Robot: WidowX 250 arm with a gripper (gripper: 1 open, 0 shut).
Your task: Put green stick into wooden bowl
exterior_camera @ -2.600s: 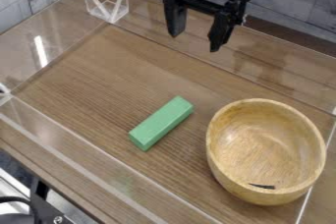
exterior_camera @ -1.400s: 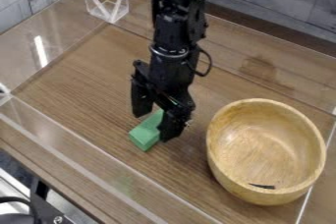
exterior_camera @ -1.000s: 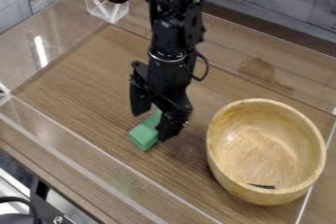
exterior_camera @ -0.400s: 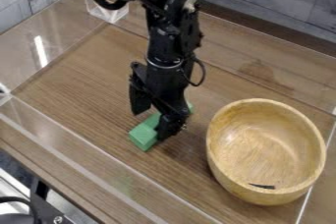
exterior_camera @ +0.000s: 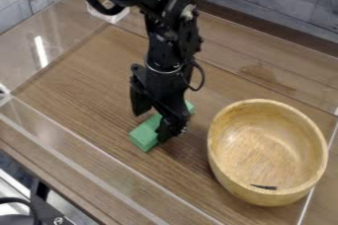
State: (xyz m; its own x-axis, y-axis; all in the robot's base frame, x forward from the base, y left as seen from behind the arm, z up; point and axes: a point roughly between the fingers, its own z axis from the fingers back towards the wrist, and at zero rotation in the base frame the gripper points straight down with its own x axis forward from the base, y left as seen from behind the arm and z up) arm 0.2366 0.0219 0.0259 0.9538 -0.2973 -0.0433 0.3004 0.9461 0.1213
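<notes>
Dark cable (exterior_camera: pixel 19 201) looped at lower left corner, beside wooden tabletop (exterior_camera: pixel 66 91).

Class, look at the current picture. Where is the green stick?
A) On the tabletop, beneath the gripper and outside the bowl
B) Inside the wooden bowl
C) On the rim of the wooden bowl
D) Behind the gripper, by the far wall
A: the green stick lies on the tabletop under the gripper's fingers, with bare wood between it and the wooden bowl.
</notes>
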